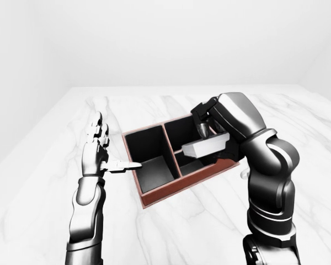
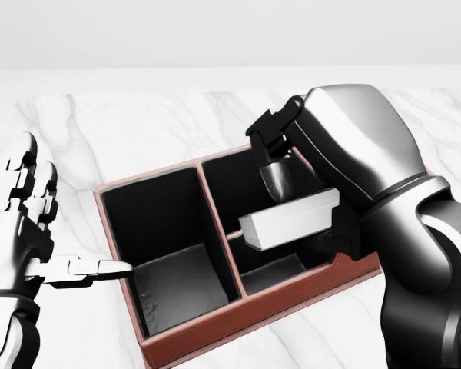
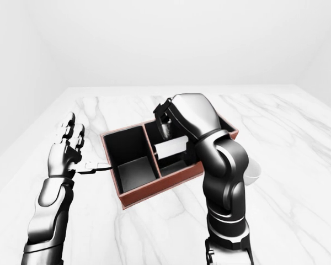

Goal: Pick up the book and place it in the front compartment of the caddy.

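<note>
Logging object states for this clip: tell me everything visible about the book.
The book is a thick closed block with pale sides, tilted slightly, its right end higher in the head view. The right hand grips it, one finger pressing on top. It hangs above the caddy, over the small middle compartments, touching neither walls nor floor as far as shown.

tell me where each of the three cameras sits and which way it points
Head view: on the robot's head, angled steeply down at the caddy; the right hand grips the book, the left hand stands open at the left edge.
Left-eye view: on the head, wider and aimed down across the marble table; both arms show down to the elbows.
Right-eye view: its twin, set slightly to the right, so the right arm covers more of the caddy.
All three share the caddy, the book and both hands.
</note>
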Available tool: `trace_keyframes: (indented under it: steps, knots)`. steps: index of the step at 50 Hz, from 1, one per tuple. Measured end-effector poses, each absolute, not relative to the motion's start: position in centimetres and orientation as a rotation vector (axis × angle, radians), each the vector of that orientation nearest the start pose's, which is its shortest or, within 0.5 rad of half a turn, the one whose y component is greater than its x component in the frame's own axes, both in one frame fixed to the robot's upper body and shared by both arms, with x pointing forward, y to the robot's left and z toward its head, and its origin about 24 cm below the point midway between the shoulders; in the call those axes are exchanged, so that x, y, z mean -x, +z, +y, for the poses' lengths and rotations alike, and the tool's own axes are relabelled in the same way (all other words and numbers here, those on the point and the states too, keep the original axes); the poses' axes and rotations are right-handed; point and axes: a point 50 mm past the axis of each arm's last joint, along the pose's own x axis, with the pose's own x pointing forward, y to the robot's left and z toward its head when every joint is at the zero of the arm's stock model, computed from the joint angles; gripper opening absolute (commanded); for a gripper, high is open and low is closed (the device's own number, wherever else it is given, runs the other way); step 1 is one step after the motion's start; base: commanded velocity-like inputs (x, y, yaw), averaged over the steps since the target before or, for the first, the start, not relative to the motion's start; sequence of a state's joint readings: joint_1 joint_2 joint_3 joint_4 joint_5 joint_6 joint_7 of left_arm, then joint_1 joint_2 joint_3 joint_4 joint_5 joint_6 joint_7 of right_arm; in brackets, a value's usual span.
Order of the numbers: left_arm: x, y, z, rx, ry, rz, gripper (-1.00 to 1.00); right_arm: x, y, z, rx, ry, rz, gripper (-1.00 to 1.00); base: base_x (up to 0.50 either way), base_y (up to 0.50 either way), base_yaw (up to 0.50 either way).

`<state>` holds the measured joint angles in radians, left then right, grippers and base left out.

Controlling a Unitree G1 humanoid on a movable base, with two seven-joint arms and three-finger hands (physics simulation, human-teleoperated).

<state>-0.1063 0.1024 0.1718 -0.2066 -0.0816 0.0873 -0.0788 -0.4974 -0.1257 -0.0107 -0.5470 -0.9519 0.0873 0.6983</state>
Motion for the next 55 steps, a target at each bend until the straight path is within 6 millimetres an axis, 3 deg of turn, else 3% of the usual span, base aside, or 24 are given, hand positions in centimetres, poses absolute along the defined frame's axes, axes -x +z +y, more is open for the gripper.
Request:
trace_keyframes:
  steps: [55]
  knots:
    - [-26.6,11.3,19.5,-0.035,0.049,-0.234,1.00,-32.1,24.1,-11.0,1.136,0.245,-0.442,-1.00,0.00,0.00,0.00]
